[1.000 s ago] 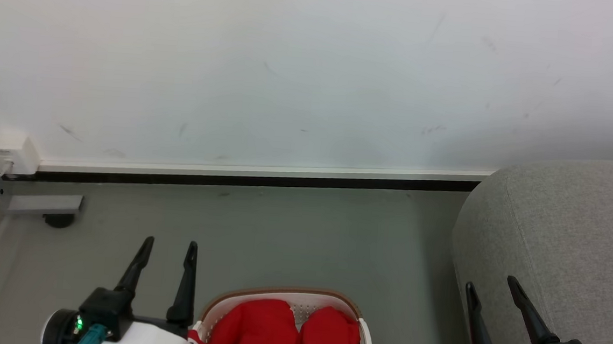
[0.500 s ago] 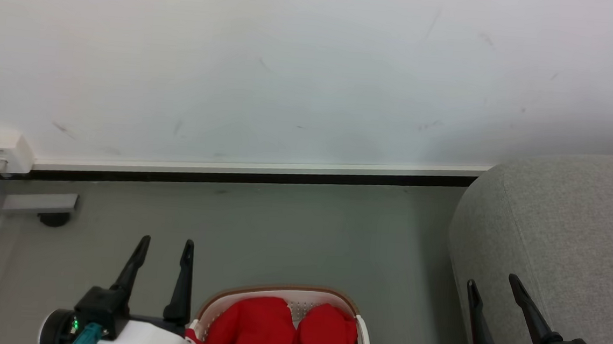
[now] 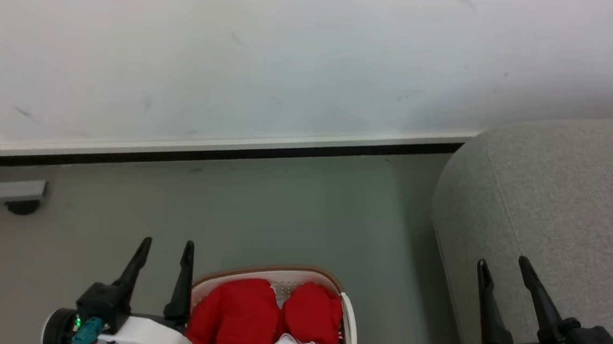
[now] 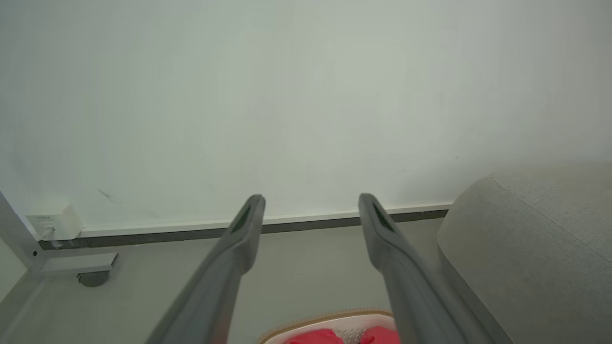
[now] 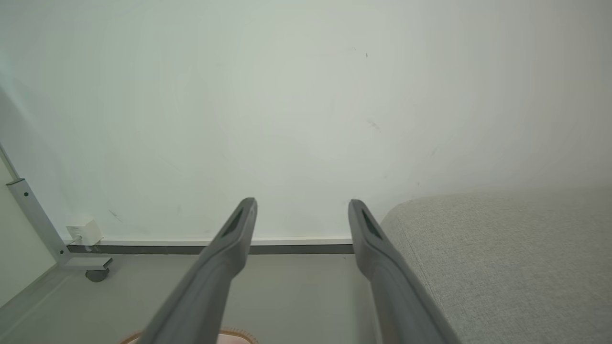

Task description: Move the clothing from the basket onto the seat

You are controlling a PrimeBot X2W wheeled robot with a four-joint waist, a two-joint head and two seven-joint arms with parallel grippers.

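Inside cream basket [image 3: 347, 315], bright red clothing [image 3: 253, 322] (white striped panel), bunched

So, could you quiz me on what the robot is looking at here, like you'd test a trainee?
1. True or false: the clothing lies in the basket.
2. On which of the robot's sides of the basket does the seat stand? A) left B) right C) between basket and wall
3. Fill in: the left end effector and the right end effector are both ____ and hold nothing.

Key: 1 true; 2 B; 3 open.
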